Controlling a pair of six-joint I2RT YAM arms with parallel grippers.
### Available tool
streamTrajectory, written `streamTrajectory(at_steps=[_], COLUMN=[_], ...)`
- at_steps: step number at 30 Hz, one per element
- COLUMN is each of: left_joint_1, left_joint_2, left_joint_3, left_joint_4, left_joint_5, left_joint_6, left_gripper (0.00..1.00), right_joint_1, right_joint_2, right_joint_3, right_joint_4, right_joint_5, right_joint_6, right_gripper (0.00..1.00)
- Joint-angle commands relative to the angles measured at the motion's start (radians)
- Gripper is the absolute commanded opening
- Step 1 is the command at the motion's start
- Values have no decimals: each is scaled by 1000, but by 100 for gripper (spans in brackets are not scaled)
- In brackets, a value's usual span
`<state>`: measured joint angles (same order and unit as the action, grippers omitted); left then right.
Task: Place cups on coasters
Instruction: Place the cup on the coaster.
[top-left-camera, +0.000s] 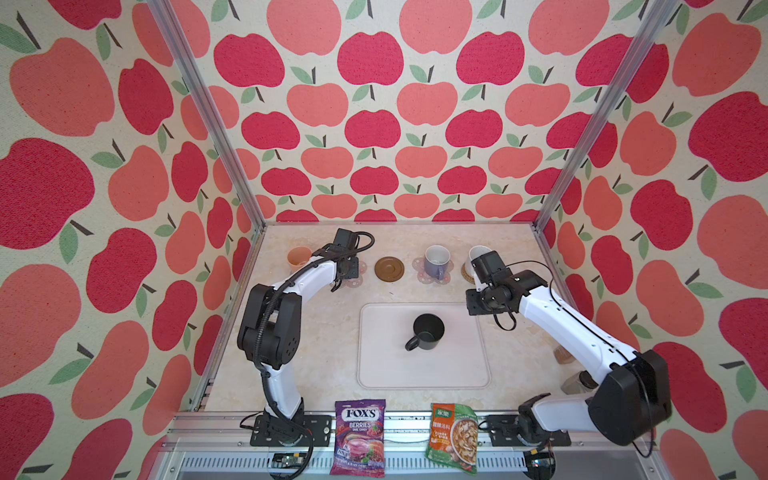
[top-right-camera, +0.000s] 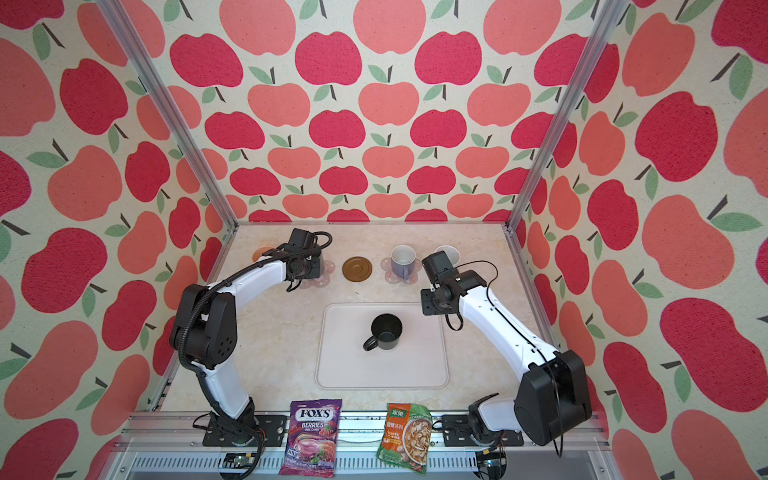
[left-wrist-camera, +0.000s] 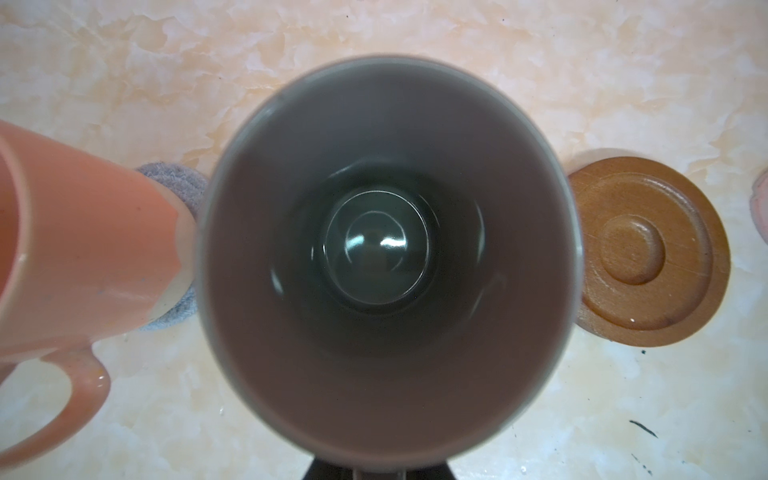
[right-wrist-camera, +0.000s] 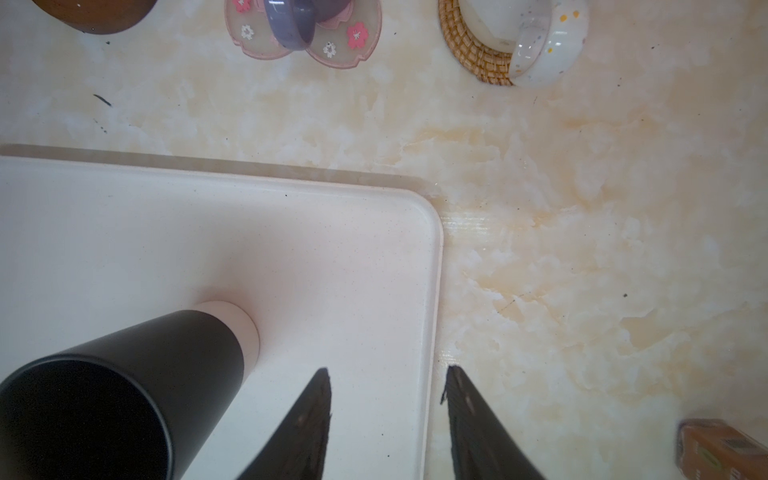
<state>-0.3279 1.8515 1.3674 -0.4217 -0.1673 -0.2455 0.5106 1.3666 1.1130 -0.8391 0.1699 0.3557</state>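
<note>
Grey mug (left-wrist-camera: 386, 257) fills the left wrist view, mouth up, right under the lens. The left claw (top-left-camera: 348, 272) is pressed together and, as far as I can judge, pinching that mug by its near wall; the pinch itself is hidden. In a top view the claw hangs over the 2nd pink flower coaster (top-left-camera: 358, 283) w/ the arm covering the mug, so can't tell if the base is down. Peach mug (left-wrist-camera: 83, 249) sits just beside it on the blue-grey coaster (left-wrist-camera: 174, 178). The brown disc (left-wrist-camera: 648, 253) on the other side is bare.

Lavender mug (top-left-camera: 435, 259) is on its own flower coaster (top-left-camera: 419, 272), speckled mug (top-left-camera: 478, 250) on the rattan mat (right-wrist-camera: 453, 41). Black mug (top-left-camera: 428, 331) stands upright on the pale tray (top-left-camera: 374, 374), handle toward the left arm's base.

Right claw (right-wrist-camera: 386, 374) is spread, nothing btw the fingers, hovering over the tray's corner near the black mug, not touching it.

Step in hand looks like seating mug no. 4. Next, I'd guess, left lets go once the base sits flat, then lifts straight up, since the peach mug is close. After that the black one needs a grip on rim or handle & a carry to the brown disc.
</note>
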Motion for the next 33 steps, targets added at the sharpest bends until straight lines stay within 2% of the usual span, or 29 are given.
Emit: streamTrajectory(at_steps=[1,9,16,25,33], left_joint_1=[4,4,4,4,5], left_joint_2=[-8,-6,-11,-18,-46], left_joint_3=[48,13,-10,-29,-54], left_joint_4=[55,50,45,31,17], left_joint_5=[-8,-13,-18,-14,-11], left_joint_6=[2,-18,-36,-58,-73], left_gripper=[0,2,8,25,31], right_joint_1=[5,5,5,4,5], right_joint_2=[-20,-23,-27,-50,-74], right_joint_3=[-13,-15,-11,-16,-18], right_joint_4=[-6,-5,-7,-12,-22], right_joint_5=[-1,-3,-10,-11,-13], right_joint_6=[-11,-7,-1,8,17], right_gripper=[48,48,48,48,48])
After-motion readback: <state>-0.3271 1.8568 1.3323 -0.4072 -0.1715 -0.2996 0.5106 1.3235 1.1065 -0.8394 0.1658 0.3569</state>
